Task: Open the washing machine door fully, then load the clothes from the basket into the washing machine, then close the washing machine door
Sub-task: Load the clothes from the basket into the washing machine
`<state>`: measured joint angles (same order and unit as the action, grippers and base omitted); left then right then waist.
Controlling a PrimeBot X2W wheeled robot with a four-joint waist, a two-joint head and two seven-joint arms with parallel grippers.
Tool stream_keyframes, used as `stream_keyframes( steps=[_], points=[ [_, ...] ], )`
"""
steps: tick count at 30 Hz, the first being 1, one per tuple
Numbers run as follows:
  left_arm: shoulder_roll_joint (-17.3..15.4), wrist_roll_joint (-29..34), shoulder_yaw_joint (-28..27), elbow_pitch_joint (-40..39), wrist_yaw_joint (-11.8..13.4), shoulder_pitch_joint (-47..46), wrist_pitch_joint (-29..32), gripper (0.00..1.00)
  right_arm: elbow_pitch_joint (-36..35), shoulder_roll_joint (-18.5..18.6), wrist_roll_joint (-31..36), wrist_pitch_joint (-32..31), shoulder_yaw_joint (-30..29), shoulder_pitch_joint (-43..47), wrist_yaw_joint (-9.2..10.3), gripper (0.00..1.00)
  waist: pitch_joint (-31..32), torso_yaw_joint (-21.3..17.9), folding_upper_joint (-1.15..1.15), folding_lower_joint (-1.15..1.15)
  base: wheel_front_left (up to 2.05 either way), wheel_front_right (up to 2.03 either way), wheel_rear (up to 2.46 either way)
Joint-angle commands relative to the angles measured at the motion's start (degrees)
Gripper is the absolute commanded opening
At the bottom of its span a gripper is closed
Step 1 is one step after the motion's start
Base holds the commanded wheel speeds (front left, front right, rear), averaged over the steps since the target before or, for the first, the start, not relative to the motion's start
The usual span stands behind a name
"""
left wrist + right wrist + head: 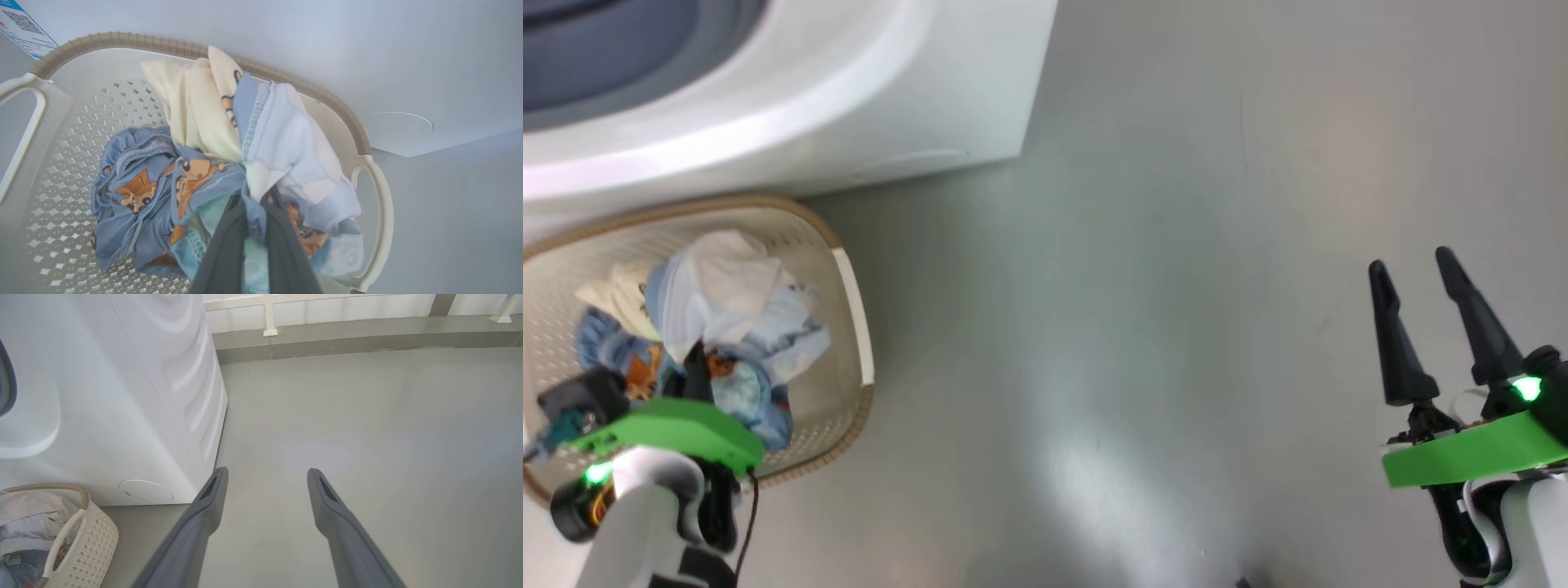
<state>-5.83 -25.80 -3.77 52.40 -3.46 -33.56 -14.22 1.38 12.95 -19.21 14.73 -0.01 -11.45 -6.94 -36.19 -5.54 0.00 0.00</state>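
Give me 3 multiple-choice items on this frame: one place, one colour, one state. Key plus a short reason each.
1. Where is the basket?
A) on the floor by the washing machine
B) on top of it
C) on a table

2. What colour is the basket's rim?
A) red
B) brown
C) black

3. What is the left gripper's state?
A) open over the floor
B) shut on the basket's handle
C) shut on the clothes

1 A: it stands on the floor below the machine's front.
2 B: the woven band is brown.
3 C: fabric is pinched between its fingers.
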Motion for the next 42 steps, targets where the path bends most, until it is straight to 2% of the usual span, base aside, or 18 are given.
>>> stream_keyframes(
  steps=[1, 12, 18, 22, 29, 42],
  points=[
    [-1.4, 0.9, -2.17, -2.57, 0.54, 3.49, -0.77, 0.0, -0.59, 0.72, 1.19, 0.27, 1.63, 2.89, -0.55, 1.0, 5.86, 1.69, 0.0, 0.0, 0.0, 0.0, 0.0],
    [2.35, 5.47, -6.36, -19.29, 0.95, 18.03, -0.77, 0.0, 2.28, -1.15, 3.31, 0.27, 2.36, 7.01, -0.55, 1.0, 19.11, 2.93, 0.0, 0.0, 0.0, 0.0, 0.0],
    [2.88, 6.29, -6.1, -26.15, 0.6, 24.87, -0.77, 0.0, 3.2, -1.5, 4.35, 0.27, 1.29, 10.6, -0.55, 1.0, 25.86, 4.38, 0.0, 0.0, 0.0, 0.0, 0.0],
    [2.92, 5.82, -5.19, -29.67, 1.43, 28.32, -0.77, 0.0, 3.45, -1.53, 4.87, 0.27, 1.46, 12.42, -0.55, 1.0, 29.27, 5.01, 0.0, 0.0, 0.0, 0.0, 0.0],
    [2.94, 6.09, -4.85, -34.42, 1.8, 33.59, -0.77, 0.0, 3.62, -1.65, 5.35, 0.27, 1.33, 15.53, -0.55, 1.0, 34.79, 5.85, 0.0, 0.0, 0.0, 0.0, 0.0],
    [2.95, 6.55, -5.15, -40.27, 1.72, 39.07, -0.77, 0.0, 3.14, -1.75, 6.6, 0.27, 1.59, 17.92, -0.55, 1.0, 38.92, 5.41, 0.0, 0.0, 0.0, 0.0, 0.0]
  ],
)
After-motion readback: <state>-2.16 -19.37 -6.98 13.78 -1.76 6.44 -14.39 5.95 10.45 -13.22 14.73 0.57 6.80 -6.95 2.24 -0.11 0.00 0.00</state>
